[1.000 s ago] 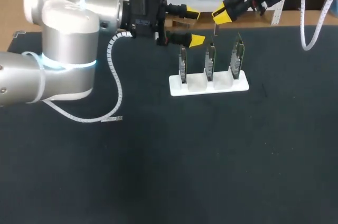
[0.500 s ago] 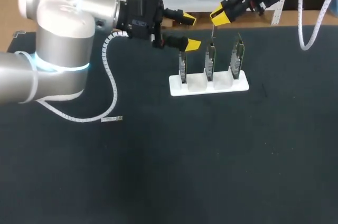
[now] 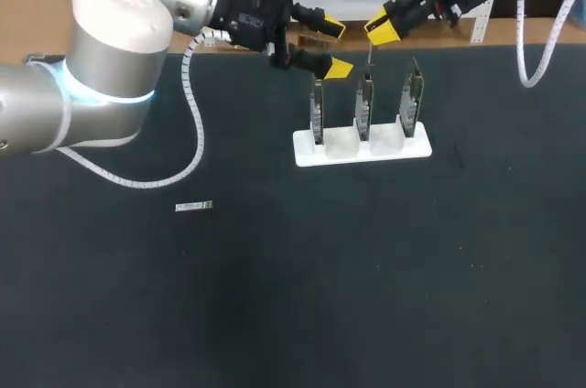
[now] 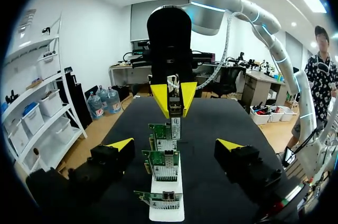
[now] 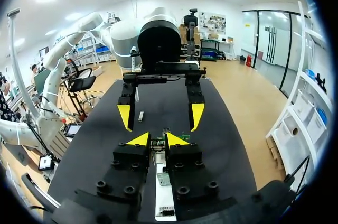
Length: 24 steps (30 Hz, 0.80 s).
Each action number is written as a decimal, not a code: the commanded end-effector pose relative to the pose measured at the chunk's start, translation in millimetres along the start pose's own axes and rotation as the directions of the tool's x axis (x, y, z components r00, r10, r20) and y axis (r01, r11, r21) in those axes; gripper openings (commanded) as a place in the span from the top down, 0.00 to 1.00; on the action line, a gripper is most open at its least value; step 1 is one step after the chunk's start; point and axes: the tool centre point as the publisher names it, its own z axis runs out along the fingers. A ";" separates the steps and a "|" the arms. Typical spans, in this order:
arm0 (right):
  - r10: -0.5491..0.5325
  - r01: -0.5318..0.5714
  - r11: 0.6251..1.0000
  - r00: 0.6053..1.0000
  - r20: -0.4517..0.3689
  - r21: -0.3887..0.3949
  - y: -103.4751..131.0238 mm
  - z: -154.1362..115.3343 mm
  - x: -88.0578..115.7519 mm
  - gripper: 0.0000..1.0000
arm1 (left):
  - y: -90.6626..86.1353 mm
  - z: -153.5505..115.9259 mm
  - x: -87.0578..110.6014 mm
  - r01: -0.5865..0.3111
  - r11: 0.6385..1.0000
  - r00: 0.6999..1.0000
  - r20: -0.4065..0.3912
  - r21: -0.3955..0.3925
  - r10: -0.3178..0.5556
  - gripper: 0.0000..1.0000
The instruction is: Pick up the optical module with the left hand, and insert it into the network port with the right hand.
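A dark tabletop (image 3: 293, 296) carries the scene, with both arms at its far edge. The right tool (image 3: 384, 28) is clenched on the optical module (image 4: 176, 122). The left wrist view shows this best: the two yellow tips press the slim metal piece from both sides, and its lower end hangs out below them. In the head view the module is only a thin sliver under the tips, just above the middle one of three network cards (image 3: 363, 102). No view shows whether it touches a card. In the right wrist view the tool's own tips stand close together, and the module is mostly hidden between the finger blocks.

The left tool (image 3: 335, 48) is released, its fingers wide apart and holding nothing. It hovers near the top of the card at the row's left end, facing the right tool along the row. Its own camera looks down the line of cards and shows their port openings, which the head view does not reveal.

The cards stand upright, one in each slot of a white holder (image 3: 362, 146). Well apart from it, toward the left arm's side, a small silver piece (image 3: 193, 207) lies flat on the tabletop. The right wrist view also catches it, beyond the left tool's fingers.
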 end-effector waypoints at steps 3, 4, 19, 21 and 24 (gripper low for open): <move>-0.013 0.013 1.000 1.000 0.011 -0.018 -1.5 -0.1 0.3 1.00 | 1.0 1.2 2.5 0.008 1.000 1.000 -0.007 0.001 -0.008 0.00; -0.032 0.032 0.999 0.999 -0.003 -0.013 -1.0 0.0 0.1 1.00 | 0.9 1.2 2.5 0.011 1.000 1.000 -0.010 -0.002 -0.011 0.00; -0.033 0.033 0.999 0.999 -0.008 -0.020 -0.8 0.3 1.1 1.00 | 0.9 4.1 7.9 0.029 1.000 0.998 -0.055 0.001 -0.029 0.00; -0.033 0.033 0.999 0.999 -0.008 -0.021 -0.8 0.2 1.3 1.00 | 0.9 4.6 9.3 0.034 0.999 0.997 -0.063 0.003 -0.034 0.00; -0.033 0.033 0.999 0.999 -0.010 -0.020 -0.9 -0.1 2.0 1.00 | 0.8 5.0 11.2 0.040 0.999 0.996 -0.075 0.005 -0.040 0.00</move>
